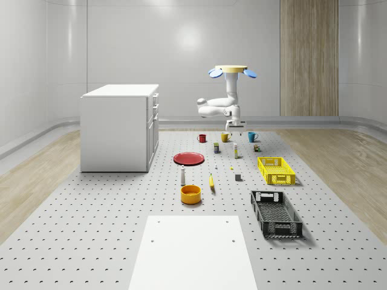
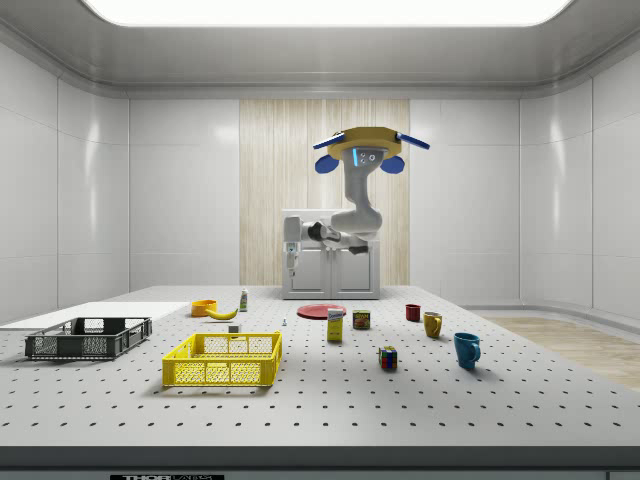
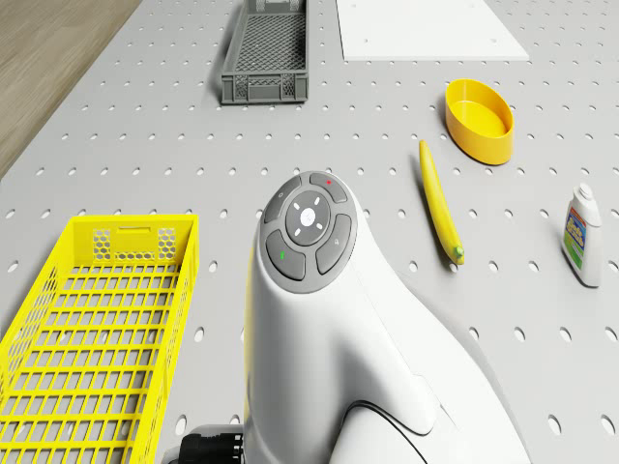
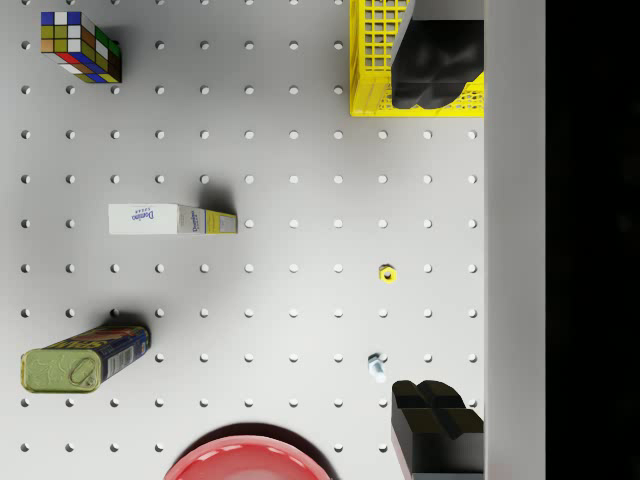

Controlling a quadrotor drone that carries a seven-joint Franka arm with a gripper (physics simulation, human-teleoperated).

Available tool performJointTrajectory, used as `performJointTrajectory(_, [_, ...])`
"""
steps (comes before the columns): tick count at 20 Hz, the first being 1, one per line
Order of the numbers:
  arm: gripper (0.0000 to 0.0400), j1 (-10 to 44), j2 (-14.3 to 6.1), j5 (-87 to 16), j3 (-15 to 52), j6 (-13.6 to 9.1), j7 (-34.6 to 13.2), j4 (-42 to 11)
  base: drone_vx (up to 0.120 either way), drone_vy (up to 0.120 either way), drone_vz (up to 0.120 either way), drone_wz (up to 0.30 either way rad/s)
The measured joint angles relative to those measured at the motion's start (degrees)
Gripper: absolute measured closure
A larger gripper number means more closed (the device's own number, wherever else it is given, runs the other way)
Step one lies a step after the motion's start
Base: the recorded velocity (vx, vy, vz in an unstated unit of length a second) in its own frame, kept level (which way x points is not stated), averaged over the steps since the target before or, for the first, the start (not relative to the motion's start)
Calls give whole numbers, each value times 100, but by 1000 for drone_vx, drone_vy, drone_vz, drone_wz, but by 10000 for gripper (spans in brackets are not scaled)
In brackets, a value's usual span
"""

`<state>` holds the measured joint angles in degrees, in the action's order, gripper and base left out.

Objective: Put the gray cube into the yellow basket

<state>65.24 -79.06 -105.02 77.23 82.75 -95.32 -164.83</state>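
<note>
The drone (image 1: 232, 70) hovers above the table's far end, gripper (image 1: 234, 125) hanging with fingers (image 4: 436, 418) spread and empty. The wrist view reveals a nut (image 4: 387, 272). The whole-scene view shows what seems the gray cube (image 1: 238, 177) just left of the yellow basket (image 1: 276, 170).

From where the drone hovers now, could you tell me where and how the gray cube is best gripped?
I'd grip the gray cube across two opposite vertical faces, coming straight down from above: it sits flat on the table, apart from the yellow basket and banana.
</note>
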Motion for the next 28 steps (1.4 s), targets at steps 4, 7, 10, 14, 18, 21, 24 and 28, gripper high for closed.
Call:
performJointTrajectory(4, [0,16,-66,29,13,61,-14,3,120,-30,-120,0])
performJointTrajectory(7, [0,28,-113,49,22,105,-24,6,120,-107,-107,0])
performJointTrajectory(10, [0,39,-159,69,30,148,-34,8,120,0,0,0])
performJointTrajectory(14, [0,52,-217,94,41,202,-45,11,120,0,-90,0])
performJointTrajectory(18, [0,65,-273,118,51,254,-57,14,120,0,-120,0])
performJointTrajectory(21, [0,75,-313,135,58,292,-64,15,120,0,-80,0])
performJointTrajectory(24, [0,84,-351,151,65,328,-72,17,120,0,-67,0])
performJointTrajectory(28, [0,95,-400,172,73,374,-81,20,120,0,-120,0])
